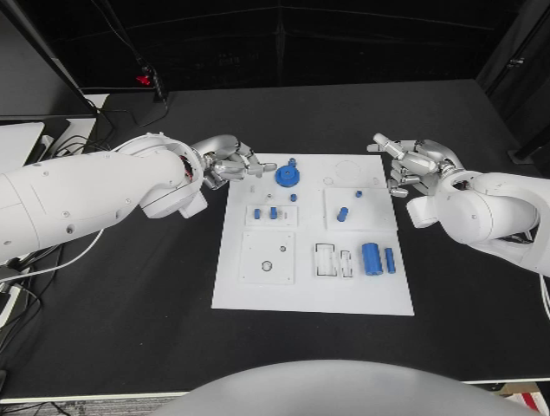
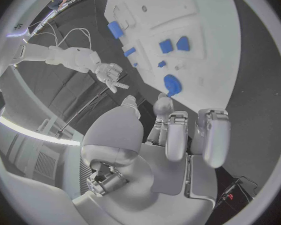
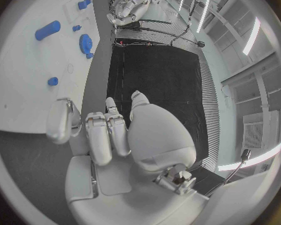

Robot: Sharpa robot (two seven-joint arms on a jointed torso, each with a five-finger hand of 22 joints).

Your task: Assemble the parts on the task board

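Note:
The white task board (image 1: 312,290) lies in the middle of the black table. A blue gear (image 1: 286,178) sits near its far left corner, small blue pieces (image 1: 265,213) and a blue peg (image 1: 344,214) stand mid-board, and two blue cylinders (image 1: 371,258) lie at the right. My left hand (image 1: 231,160) hovers just off the board's far left corner, holding nothing, fingers apart. My right hand (image 1: 412,165) hovers off the far right corner, also holding nothing. In the left wrist view my left hand (image 2: 178,135) points at the gear (image 2: 172,82); in the right wrist view my right hand (image 3: 103,130) is beside the board (image 3: 28,60).
White recessed plates (image 1: 268,257) and slots (image 1: 333,260) mark the board's near half. Cables and white equipment (image 1: 6,143) lie at the table's left edge. Black table (image 1: 125,329) surrounds the board on all sides.

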